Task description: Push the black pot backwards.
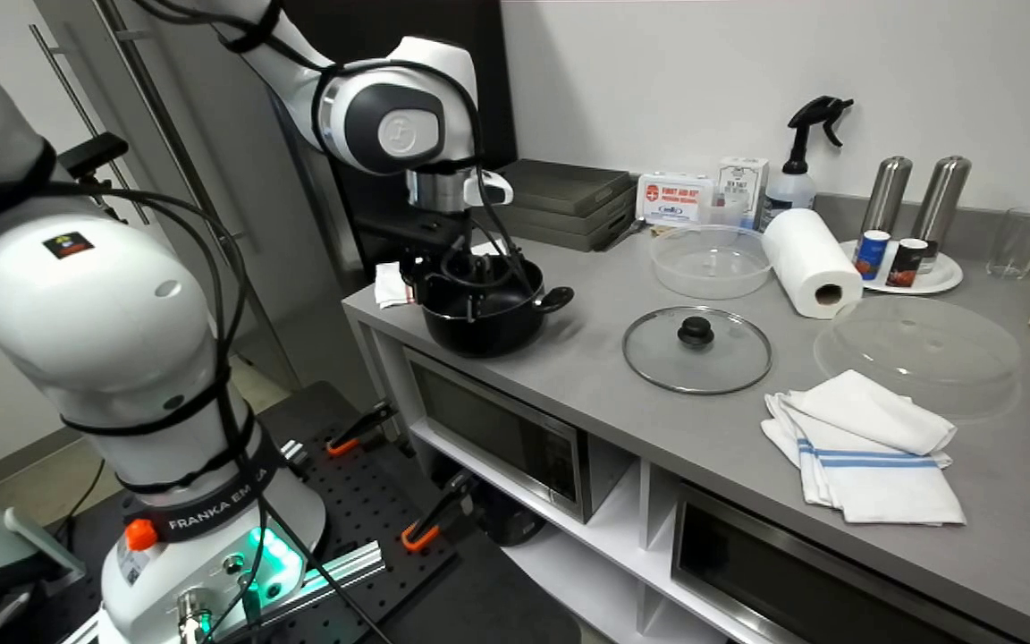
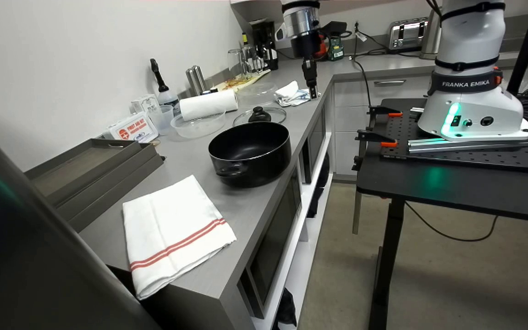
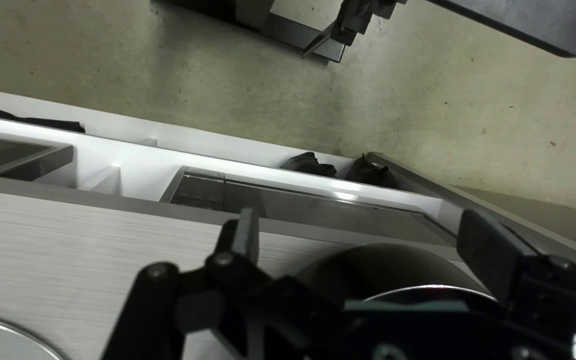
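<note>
The black pot stands upright on the grey counter near its front edge, in both exterior views (image 1: 490, 329) (image 2: 257, 160). It is uncovered, with side handles. My gripper overlaps the pot in an exterior view (image 1: 445, 293). An exterior view shows the gripper (image 2: 312, 90) pointing down, near the counter's front edge and apart from the pot. In the wrist view the gripper (image 3: 360, 225) has its fingers wide apart with nothing held. The pot's wall and rim (image 3: 383, 265) show beyond and between the fingers, and the gripper hides the rest.
A glass lid (image 1: 698, 358) with a black knob lies beside the pot. Flat dark boxes (image 1: 569, 192) (image 2: 94, 169) are stacked by the wall. A red-striped towel (image 2: 177, 233) lies at the counter's end. Clear plastic covers (image 1: 712, 268), a paper roll (image 1: 810, 259) and a blue-striped towel (image 1: 864, 456) lie farther along.
</note>
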Available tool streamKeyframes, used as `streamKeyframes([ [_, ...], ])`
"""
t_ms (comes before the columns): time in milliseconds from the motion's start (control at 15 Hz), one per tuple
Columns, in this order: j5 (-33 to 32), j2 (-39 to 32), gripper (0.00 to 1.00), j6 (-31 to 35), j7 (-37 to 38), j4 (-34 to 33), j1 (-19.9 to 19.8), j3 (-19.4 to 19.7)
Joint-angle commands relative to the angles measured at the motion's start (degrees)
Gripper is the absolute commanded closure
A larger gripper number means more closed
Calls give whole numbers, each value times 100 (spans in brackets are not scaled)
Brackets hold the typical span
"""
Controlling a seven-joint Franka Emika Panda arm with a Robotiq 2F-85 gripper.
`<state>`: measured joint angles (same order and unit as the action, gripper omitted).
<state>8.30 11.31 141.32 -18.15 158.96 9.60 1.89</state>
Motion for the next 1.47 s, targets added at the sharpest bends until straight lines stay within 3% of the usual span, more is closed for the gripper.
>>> streamKeyframes([
  [0,777,-550,0,656,-806,-5,125,1],
  [267,1778,-1060,0,845,-1704,-53,111,-141],
  [533,2371,-1502,0,872,-2186,-205,6,-509],
  [1400,2204,-2663,0,1382,-1928,-987,-268,-1677],
])
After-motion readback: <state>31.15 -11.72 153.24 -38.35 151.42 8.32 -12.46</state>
